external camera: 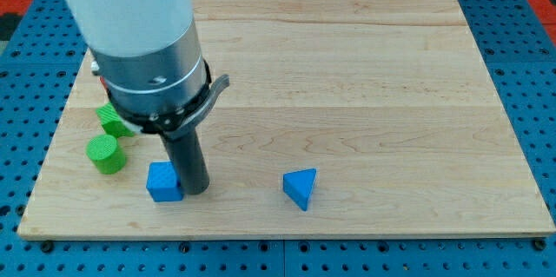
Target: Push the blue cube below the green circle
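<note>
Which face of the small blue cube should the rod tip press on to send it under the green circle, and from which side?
Press the blue cube's right-hand face, coming from the view's right. My tip already sits against that side. The green cylinder lies just up and left of the cube, so a short leftward push at mid-face should probably slide it underneath without turning it.
</note>
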